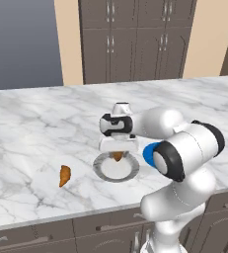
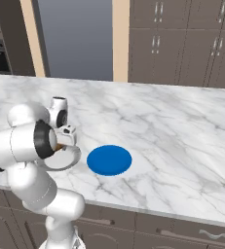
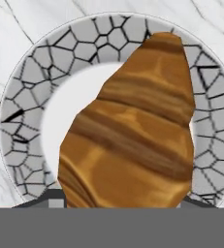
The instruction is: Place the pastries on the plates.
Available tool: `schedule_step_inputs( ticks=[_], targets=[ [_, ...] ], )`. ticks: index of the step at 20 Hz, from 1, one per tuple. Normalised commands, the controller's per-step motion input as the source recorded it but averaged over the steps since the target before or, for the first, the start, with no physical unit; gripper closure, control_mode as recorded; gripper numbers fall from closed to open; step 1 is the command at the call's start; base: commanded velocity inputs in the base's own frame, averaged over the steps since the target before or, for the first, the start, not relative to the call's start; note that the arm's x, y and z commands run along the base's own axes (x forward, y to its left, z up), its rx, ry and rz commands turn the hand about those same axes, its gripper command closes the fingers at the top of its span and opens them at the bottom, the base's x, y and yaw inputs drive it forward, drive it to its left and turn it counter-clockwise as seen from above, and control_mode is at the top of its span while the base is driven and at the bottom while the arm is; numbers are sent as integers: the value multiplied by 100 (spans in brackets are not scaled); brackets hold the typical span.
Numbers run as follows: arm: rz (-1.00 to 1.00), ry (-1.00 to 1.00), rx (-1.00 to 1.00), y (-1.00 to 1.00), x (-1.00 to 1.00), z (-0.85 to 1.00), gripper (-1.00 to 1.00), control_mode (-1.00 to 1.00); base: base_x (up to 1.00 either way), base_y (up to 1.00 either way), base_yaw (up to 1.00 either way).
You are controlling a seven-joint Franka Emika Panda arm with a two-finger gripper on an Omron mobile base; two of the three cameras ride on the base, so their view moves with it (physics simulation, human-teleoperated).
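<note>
Currently, left to right in the left base view: loose golden-brown croissant-shaped pastry (image 1: 64, 175) lies flat on the white-and-grey marble counter (image 1: 31, 133), well left of the round white-centred plate with the speckled grey rim (image 1: 101, 169) and clear of it. Second golden-brown ridged pastry (image 1: 117, 156) hangs over that plate, under the white hand. Robot gripper (image 1: 118, 154) points down over the plate; jaws closed on this pastry, holding it from both sides.

Hand view: held pastry (image 3: 133, 126) sits between the dark finger tips (image 3: 50, 197) at the bottom, tapered end pointing away toward the far rim. Behind it the grey-rimmed plate (image 3: 26, 87), white centre partly covered by the pastry. Cannot tell whether the pastry touches the plate surface or hangs just above it.

Right of the grey-rimmed plate: solid bright blue round plate (image 2: 109, 160), flat on the counter, nothing on it. In the right base view it sits just beside the grey-rimmed plate (image 2: 71, 160), a narrow strip of marble between them. In the left base view the arm's elbow covers most of the blue plate (image 1: 147, 152). Brown cabinets (image 1: 135, 39) stand behind the counter.
</note>
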Motion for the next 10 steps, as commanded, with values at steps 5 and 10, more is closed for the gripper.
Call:
schedule_step_inputs(
  ticks=[5, 10],
  targets=[
    [7, 4, 0, 0, -3, -3, 100, -100, 0, 0, 0],
    [6, 6, 0, 0, 0, -37, 100, -100, 0, 0, 0]
  ],
)
